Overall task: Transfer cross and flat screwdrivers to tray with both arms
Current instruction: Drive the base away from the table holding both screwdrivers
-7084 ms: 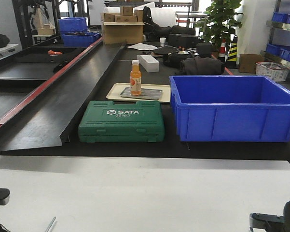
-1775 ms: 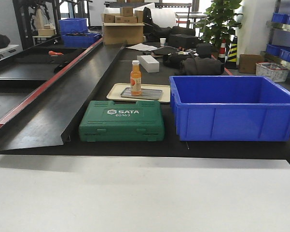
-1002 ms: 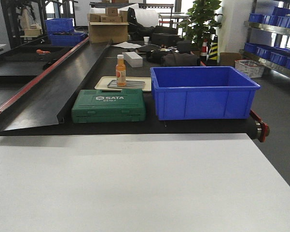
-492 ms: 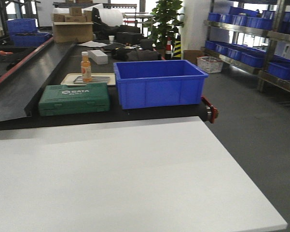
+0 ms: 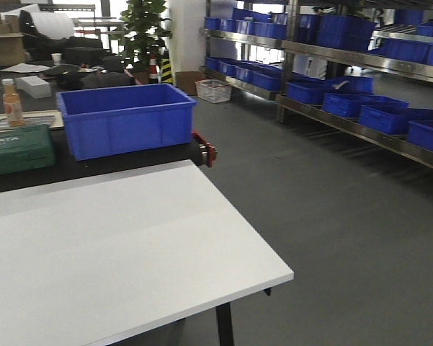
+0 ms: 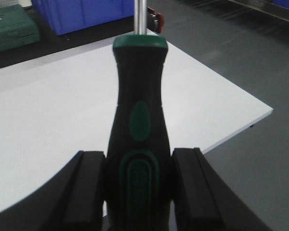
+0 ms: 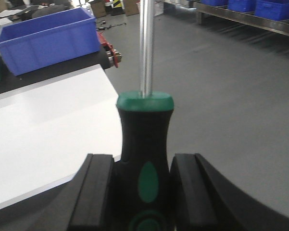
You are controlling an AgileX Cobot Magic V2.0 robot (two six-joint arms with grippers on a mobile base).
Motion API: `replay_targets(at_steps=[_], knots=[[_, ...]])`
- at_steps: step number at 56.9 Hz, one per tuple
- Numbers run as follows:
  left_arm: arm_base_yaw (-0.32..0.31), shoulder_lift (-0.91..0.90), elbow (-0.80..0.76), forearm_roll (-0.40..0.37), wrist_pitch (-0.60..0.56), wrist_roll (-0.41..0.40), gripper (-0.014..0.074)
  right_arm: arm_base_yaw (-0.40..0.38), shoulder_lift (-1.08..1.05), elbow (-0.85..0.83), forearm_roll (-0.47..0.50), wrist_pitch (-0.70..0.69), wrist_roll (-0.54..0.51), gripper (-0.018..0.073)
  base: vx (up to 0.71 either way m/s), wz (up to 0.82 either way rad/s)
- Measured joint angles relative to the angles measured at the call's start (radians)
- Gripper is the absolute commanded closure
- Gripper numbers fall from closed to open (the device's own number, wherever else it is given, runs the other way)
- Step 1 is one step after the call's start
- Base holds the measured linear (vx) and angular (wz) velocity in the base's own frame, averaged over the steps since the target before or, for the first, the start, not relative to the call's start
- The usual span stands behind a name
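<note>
L gripper (image 6: 140,192) clamps a black-and-green-handled silver-shaft screwdriver (image 6: 139,120), R gripper (image 7: 143,192) its twin (image 7: 145,139), by handles, shafts fwd, prob. for carrying.

left hand (image 6: 138,188): clamped tight | right hand (image 7: 142,192): clamped tight

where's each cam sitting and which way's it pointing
Front-facing: above the near side of the white table, looking across it to the blue bin; no arm shows.
Left wrist: behind the left hand, looking along the left screwdriver it grips; both pads show.
Right wrist: behind the right hand, same along the right screwdriver.
Shared: all three see the white table and blue bin.
</note>
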Motion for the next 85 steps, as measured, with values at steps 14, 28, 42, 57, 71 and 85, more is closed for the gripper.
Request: replay_targets(at_steps=[14, 28, 42, 57, 71, 85], knots=[[0.0, 0.0, 0.0, 0.0, 0.0, 0.0, 0.0597, 0.0, 0.0, 0.0, 0.001, 0.0, 0.0, 0.0568, -0.08, -0.53], [0.0, 0.0, 0.0, 0.0, 0.0, 0.0, 0.0597, 0.0, 0.0, 0.0, 0.001, 0.0, 0.0, 0.0568, 0.02, -0.66], [0.0, 0.0, 0.0, 0.0, 0.0, 0.0, 0.0597, 0.0, 0.0, 0.0, 0.0, 0.007, 0.0, 0.0568, 0.13, -0.74], [0.0, 0.0, 0.0, 0.0, 0.0, 0.0, 0.0597, 0.0, 0.0, 0.0, 0.0, 0.008, 0.0, 0.0568, 0.2, -0.59], [0.0, 0.0, 0.0, 0.0, 0.0, 0.0, 0.0597, 0.0, 0.0, 0.0, 0.0, 0.009, 0.0, 0.0568, 0.27, -0.43], [0.0, 0.0, 0.0, 0.0, 0.0, 0.0, 0.0597, 0.0, 0.0, 0.0, 0.0, 0.009, 0.0, 0.0568, 0.34, -0.25]])
